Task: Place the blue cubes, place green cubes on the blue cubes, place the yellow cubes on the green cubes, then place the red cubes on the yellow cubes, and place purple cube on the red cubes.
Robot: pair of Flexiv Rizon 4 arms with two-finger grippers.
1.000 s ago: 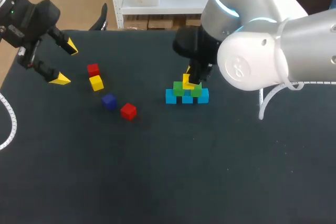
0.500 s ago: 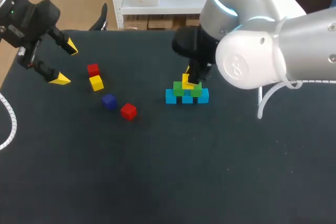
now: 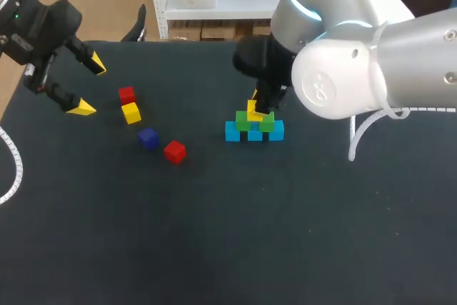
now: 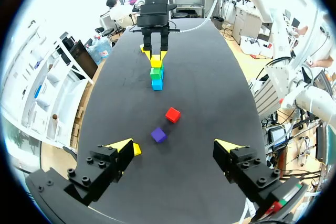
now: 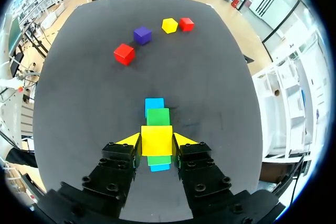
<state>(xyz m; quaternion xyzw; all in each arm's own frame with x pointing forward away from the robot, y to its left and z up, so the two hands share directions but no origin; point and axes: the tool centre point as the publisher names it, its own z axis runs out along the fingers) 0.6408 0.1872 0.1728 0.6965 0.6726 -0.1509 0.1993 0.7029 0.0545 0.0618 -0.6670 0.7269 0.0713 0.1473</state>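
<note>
Three light blue cubes [image 3: 255, 133] stand in a row on the black table, with two green cubes [image 3: 243, 121] on top of them. My right gripper [image 3: 255, 110] is shut on a yellow cube [image 3: 253, 112], holding it over the green pair; whether it rests on them I cannot tell. In the right wrist view the yellow cube [image 5: 156, 140] sits between the fingers, above the green cube [image 5: 158, 116] and the blue cube [image 5: 154, 104]. My left gripper [image 3: 91, 87] hangs open and empty at the table's far left. Loose cubes lie to the left: red [image 3: 126, 94], yellow [image 3: 131, 113], purple [image 3: 148, 138], red [image 3: 174, 151].
The left wrist view looks along the table: purple cube [image 4: 159, 135] and red cube [image 4: 172, 115] lie ahead of the open left gripper [image 4: 177, 148], the stack [image 4: 156, 75] farther on. The table's front half is bare black surface [image 3: 235, 241].
My right arm's upper part has drifted slightly to the left. The gripper, the yellow cube and everything else have stayed in place.
</note>
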